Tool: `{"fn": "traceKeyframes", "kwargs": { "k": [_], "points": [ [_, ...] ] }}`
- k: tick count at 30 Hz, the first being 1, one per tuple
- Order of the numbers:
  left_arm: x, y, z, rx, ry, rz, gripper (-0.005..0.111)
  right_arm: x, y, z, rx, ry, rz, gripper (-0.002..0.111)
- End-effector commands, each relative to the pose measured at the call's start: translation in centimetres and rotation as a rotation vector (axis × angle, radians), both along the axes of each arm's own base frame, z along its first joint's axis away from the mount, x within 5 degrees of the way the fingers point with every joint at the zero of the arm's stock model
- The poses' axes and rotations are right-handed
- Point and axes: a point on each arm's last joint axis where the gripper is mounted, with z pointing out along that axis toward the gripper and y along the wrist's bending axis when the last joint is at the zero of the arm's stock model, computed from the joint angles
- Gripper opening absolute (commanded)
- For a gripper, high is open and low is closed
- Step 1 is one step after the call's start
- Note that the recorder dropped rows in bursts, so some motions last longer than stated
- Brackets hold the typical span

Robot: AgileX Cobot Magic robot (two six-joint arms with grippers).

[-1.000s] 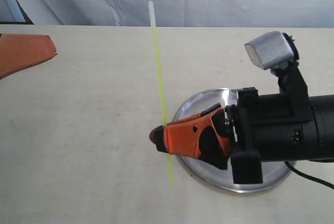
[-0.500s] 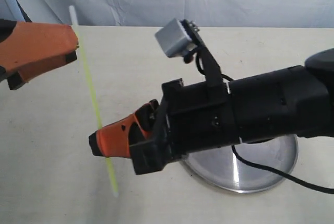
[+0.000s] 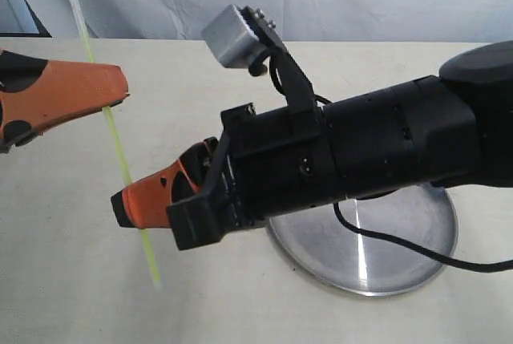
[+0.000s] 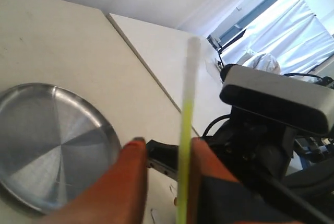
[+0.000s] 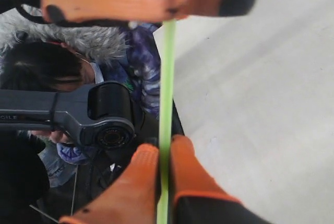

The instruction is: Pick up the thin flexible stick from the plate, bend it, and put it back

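Exterior view: over the last second the right pincer has carried the thin flexible stick off the plate and across to the left of the frame. The plate now lies bare at lower right on the counter. The stick stands steeply in the air, its pale top at upper left. The left pincer, which sat at the frame's left edge a second ago, has come in to meet the stick's upper part.

Left wrist view: the left pincer is released. The stick rises through the gap, close against one orange finger and well clear of the other.

Right wrist view: the right pincer is clenched on the stick, both fingers pressed to it, with the left pincer's orange across the top of the frame.

So the pick-up looks done and the handover is nearly ready — once the left pincer closes, each arm would have a hold for the bend.
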Motion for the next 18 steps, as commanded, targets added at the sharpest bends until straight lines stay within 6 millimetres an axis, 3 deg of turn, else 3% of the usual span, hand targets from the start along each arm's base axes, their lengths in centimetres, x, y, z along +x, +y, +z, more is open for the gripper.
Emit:
{"fn": "traceKeyframes", "kwargs": {
  "k": [1,5,9,11,13,15,18],
  "points": [
    [-0.3,-0.3,0.7,-0.079,-0.032,-0.043,0.0,0.2,0.1,0.3,0.022,0.011,-0.023,-0.001],
    [0.0,-0.2,1.8,-0.161,-0.08,-0.015,0.0,0.1,0.3,0.7,0.058,0.028,-0.004,-0.001],
    [-0.7,-1.3,1.7,-0.09,-0.104,-0.099,0.0,-0.2,0.4,1.0,0.096,0.053,0.021,-0.001],
    [-0.6,-1.9,1.4,-0.067,-0.095,-0.095,0.0,0.1,0.3,0.6,0.046,0.034,-0.007,0.007],
    [-0.6,-2.8,1.0,-0.057,-0.095,-0.139,0.0,0.7,0.0,0.0,-0.025,0.033,-0.085,0.045],
    [-0.6,-3.5,0.6,-0.057,-0.069,-0.175,0.0,1.1,-0.2,-0.3,-0.058,0.019,-0.124,0.064],
    [-0.3,-4.2,0.7,-0.095,-0.084,-0.182,0.0,0.9,-0.3,-0.6,-0.092,0.011,-0.103,0.055]
  ]
}}
